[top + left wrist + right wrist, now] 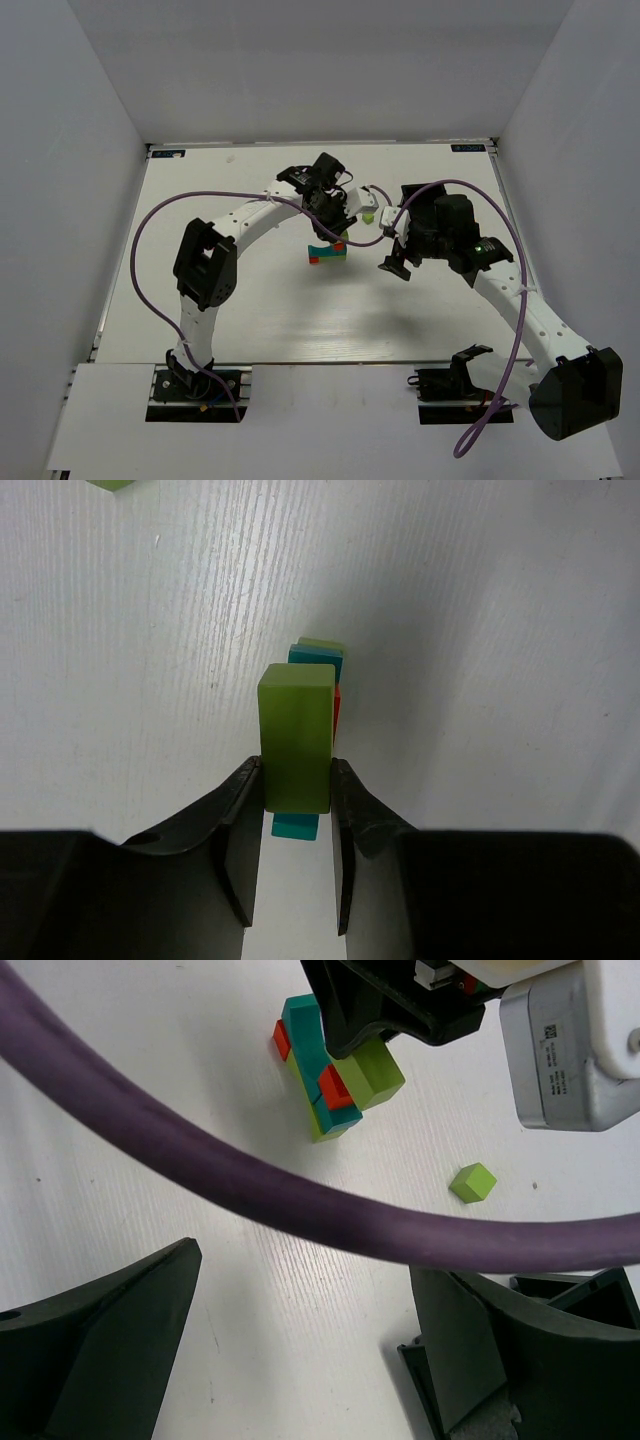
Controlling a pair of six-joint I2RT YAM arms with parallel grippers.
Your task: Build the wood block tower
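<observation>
The wood block tower (327, 253) is a low stack of teal, red, orange and lime green blocks at the table's middle; it also shows in the right wrist view (318, 1070). My left gripper (297, 785) is shut on a long lime green block (296, 735) and holds it just above the tower, whose teal block (297, 825) shows beneath. In the top view the left gripper (338, 228) hangs over the tower's right end. My right gripper (305, 1345) is open and empty, to the right of the tower (395, 265). A small lime green cube (472, 1182) lies loose nearby.
A purple cable (300, 1200) crosses the right wrist view in front of the tower. The small green cube also shows in the top view (368, 214) and at the top of the left wrist view (112, 484). White walls enclose the table (250, 310).
</observation>
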